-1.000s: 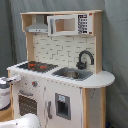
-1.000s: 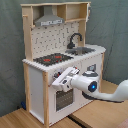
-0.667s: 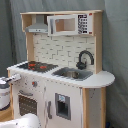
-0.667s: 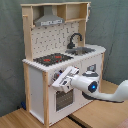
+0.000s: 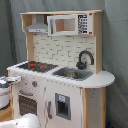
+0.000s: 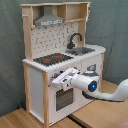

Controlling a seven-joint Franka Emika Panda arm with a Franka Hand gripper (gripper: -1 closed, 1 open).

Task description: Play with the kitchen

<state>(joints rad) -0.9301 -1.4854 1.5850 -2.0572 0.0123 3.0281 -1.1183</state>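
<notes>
One toy kitchen (image 6: 60, 65) fills both exterior views, standing on a wooden floor before a grey curtain, its oven door (image 6: 62, 97) shut and nothing on the stovetop (image 6: 52, 59) or in the sink (image 5: 72, 74). The gripper (image 6: 56, 83) sits right at the knob panel above the oven; I cannot tell its fingers' state. Play seems barely begun.

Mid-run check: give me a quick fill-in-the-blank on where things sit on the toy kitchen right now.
1. The black faucet stands behind the ____.
2. In the second exterior view, the end effector is in front of the ____ door.
3. The grey hood hangs above the ____.

Missing words: sink; oven; stovetop
</notes>
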